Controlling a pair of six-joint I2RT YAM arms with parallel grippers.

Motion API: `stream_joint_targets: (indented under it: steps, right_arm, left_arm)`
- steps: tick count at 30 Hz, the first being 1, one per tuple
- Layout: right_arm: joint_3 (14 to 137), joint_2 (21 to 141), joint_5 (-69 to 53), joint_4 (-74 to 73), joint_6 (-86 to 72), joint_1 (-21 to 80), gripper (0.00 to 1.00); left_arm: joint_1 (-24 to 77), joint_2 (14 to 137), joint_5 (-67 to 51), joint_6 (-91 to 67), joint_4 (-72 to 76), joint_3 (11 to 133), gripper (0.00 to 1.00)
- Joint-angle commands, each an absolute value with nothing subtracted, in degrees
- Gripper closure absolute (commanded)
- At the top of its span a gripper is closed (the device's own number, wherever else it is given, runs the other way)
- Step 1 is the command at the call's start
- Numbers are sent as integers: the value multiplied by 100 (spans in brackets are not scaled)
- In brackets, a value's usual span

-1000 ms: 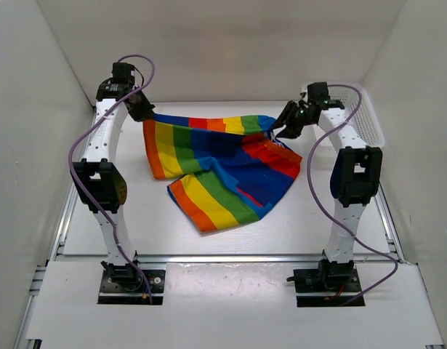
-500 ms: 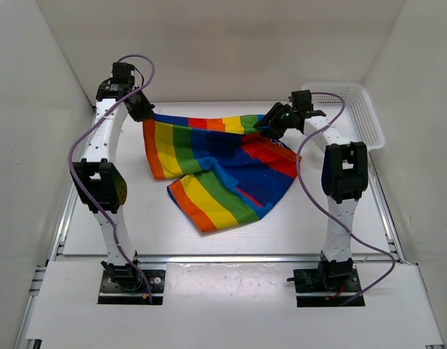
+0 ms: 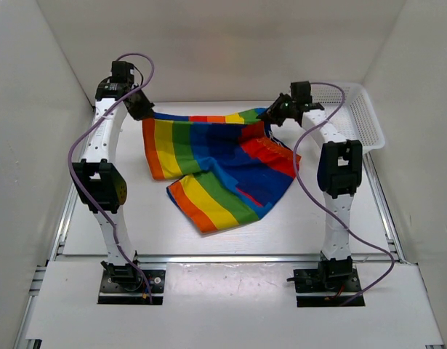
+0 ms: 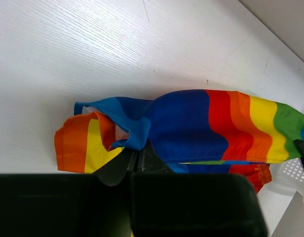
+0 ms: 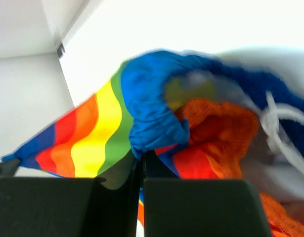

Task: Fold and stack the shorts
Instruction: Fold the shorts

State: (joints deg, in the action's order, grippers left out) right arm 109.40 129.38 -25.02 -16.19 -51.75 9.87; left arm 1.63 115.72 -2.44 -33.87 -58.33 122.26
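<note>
big soft rainbow-striped cloth shorts (image 3: 223, 167) sit mid-table in the top view. far edge is lifted and strung between the two arms, the rest slumped on the white table (image 3: 136, 225) with one leg fanned toward lower centre. left gripper (image 3: 145, 113), upper left of the frame: jaws pinched flat on a blue/orange corner of the fabric, no gap showing in the left wrist view. right gripper (image 3: 271, 120), right of centre at the top: jaws likewise clamped tight, on a bunched blue hem beside the orange-red waistband (image 3: 270, 149) and a white drawstring (image 5: 281, 114). step in hand looks like carrying the held edge over for a fold. to do it well: move both arms at equal pace, span taut but not stretched, lift enough that the slack clears the table, lay the edge square onto the near hem, then release. watch the right pinch, it's on a wad and could slip or drag a layer. white plastic mesh basket (image 3: 365, 120) at far right, apart from the cloth.
</note>
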Motion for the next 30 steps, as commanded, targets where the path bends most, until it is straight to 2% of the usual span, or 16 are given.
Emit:
stream_joint_targets:
  steps: [1,3,6,10,17,25,30]
  right_arm:
    - [12633,13384,-2285,-2335,-4896,914,100]
    - [14097,13971,-2285,-3162,-4896,792,100]
    - [14571,14307,-2469,-3164,-5245,660,100]
    - [14354,14142,-2628,-2945,-5230,598,100]
    - [13738,13632,-2628,-2900,-4922,545,100]
    - [12922,13018,-2610,-3410,-4351,220,100]
    - [11919,12262,-2418,-3542,-3895,-202,100]
  left_arm:
    - [62,11434,-229,-3331,-5836,12559,89]
    - [-78,11661,-229,-3331,-5836,12909,89]
    - [-237,11917,-386,-3383,-5889,13401,89]
    - [-308,12260,-738,-3489,-5889,13833,89]
    - [-185,12077,-914,-3489,-5889,13782,89]
    - [403,10707,-844,-3182,-5994,12298,89]
    - [1255,9531,-844,-3181,-5881,10395,89]
